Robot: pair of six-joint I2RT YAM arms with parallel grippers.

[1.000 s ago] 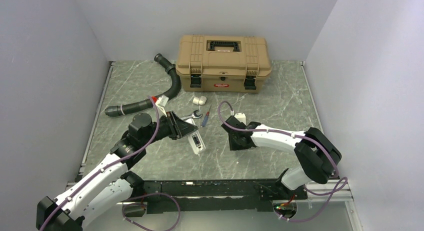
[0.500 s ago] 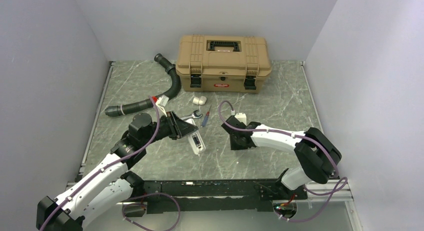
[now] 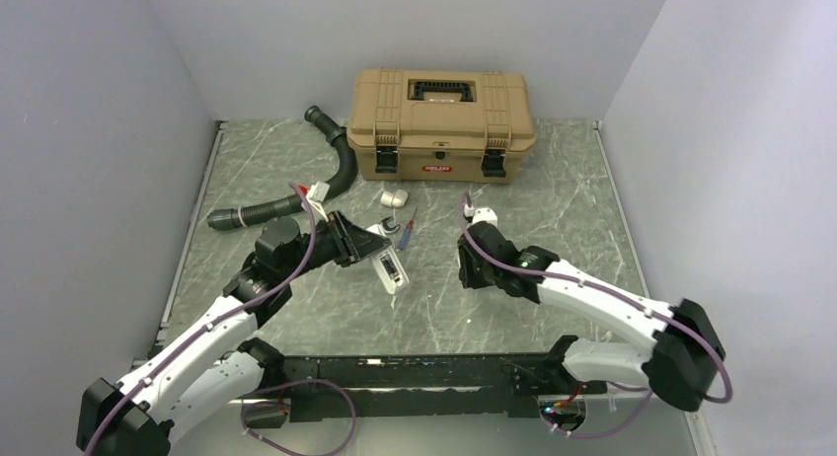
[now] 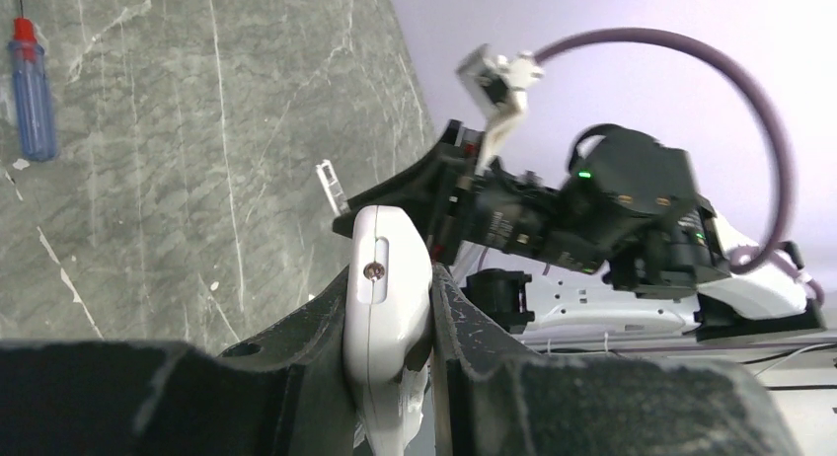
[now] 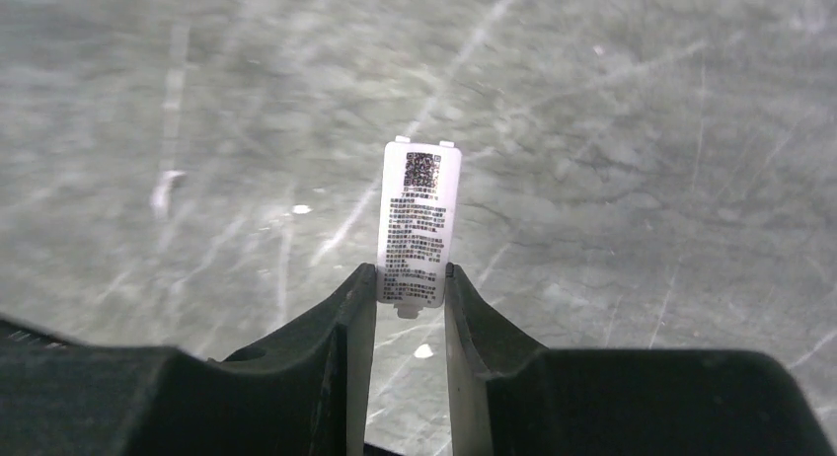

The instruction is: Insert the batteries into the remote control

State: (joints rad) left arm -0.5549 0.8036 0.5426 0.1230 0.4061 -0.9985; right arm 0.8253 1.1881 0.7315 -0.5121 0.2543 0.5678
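Left claw point(image 3: 369, 251): is being kept clenched on the remote control point(image 3: 389, 271), the white body being pinched between both fingers in the left wrist view.
Remote control: is being held clear of the tabletop point(image 3: 563, 204), tilted, left of centre and just in front of the wrench point(image 3: 387, 224).
Right claw point(image 5: 411, 278): is being closed on a small white cover plate point(image 5: 418, 214); the plate's lower end is being squeezed between the two fingertips.
Cover plate: is being carried with its printed label and square code facing the right wrist camera; two small tabs are being shown at its far end.
Right arm point(image 3: 592, 293): is being stretched toward mid-table, to the right of the remote control and apart from it.
Screwdriver point(image 3: 406, 231): is being left lying flat, just beside the wrench.
White cylinder piece point(image 3: 395, 196): is being left lying near the front of the toolbox point(image 3: 441, 111).
Toolbox: is being kept latched at the far edge.
Black hose point(image 3: 296, 185): is being left curved along the far left.
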